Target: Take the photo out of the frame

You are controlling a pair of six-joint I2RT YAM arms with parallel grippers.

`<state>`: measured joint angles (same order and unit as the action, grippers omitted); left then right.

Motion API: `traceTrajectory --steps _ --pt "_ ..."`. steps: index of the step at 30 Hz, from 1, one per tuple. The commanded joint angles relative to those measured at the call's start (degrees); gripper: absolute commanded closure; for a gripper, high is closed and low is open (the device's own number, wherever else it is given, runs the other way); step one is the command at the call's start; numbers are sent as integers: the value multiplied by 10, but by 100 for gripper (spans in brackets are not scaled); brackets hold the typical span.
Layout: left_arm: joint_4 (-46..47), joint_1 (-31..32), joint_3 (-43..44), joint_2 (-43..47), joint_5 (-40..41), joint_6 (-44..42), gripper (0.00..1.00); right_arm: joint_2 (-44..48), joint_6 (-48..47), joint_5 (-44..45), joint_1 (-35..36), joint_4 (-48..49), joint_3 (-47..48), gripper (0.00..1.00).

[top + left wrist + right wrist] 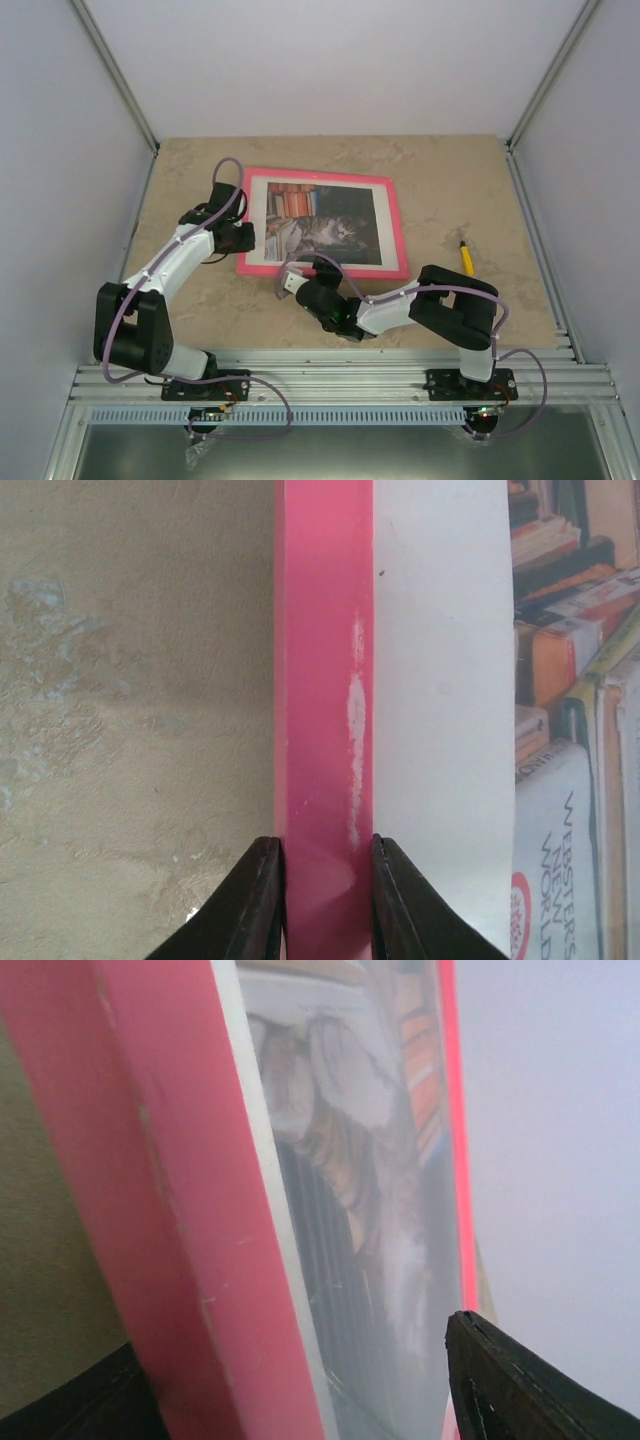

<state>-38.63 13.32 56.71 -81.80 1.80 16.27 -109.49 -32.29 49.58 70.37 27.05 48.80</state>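
Note:
The pink frame (400, 225) is held above the beige table with the photo (325, 225), a grey cat among books inside a white border, facing up. My left gripper (243, 237) is shut on the frame's left rail (320, 680), one black finger (255, 900) on each side of it; the photo (570, 730) shows to the right. My right gripper (318, 266) is at the frame's near edge and open. Its jaws straddle the near rail (150, 1160), with one finger (510, 1380) over the photo (370, 1210) and the other low on the outer side.
A yellow pen (466, 257) lies on the table (480, 170) right of the frame. Grey walls enclose the table on three sides. An aluminium rail (340, 375) holding the arm bases runs along the near edge.

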Motion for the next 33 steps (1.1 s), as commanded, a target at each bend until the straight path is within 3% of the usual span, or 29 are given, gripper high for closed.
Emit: traceTrajectory --steps 1,7,12,16,20,23,26,28,33 --pt "43 -7 3 29 -43 7 95 -3 -60 61 9 104 -19 35" --pt "48 -22 0 32 -57 8 93 12 -118 78 8 166 -43 55" --pt "54 -43 -1 38 -77 9 90 49 -144 76 8 180 -54 79" --pt "69 -68 -5 57 -113 12 77 81 -165 73 9 181 -58 92" --pt "90 -90 -7 96 -126 20 60 119 -173 65 8 170 -57 99" --pt "114 -98 -17 147 -118 25 54 152 -170 56 8 148 -52 100" --pt "136 -103 -28 208 -73 35 34 186 -163 46 8 122 -51 99" --pt "162 -104 -44 261 -35 43 27 216 -142 34 7 88 -44 100" --pt "205 -106 -87 394 42 54 21 282 -66 -16 -7 -1 -17 100"
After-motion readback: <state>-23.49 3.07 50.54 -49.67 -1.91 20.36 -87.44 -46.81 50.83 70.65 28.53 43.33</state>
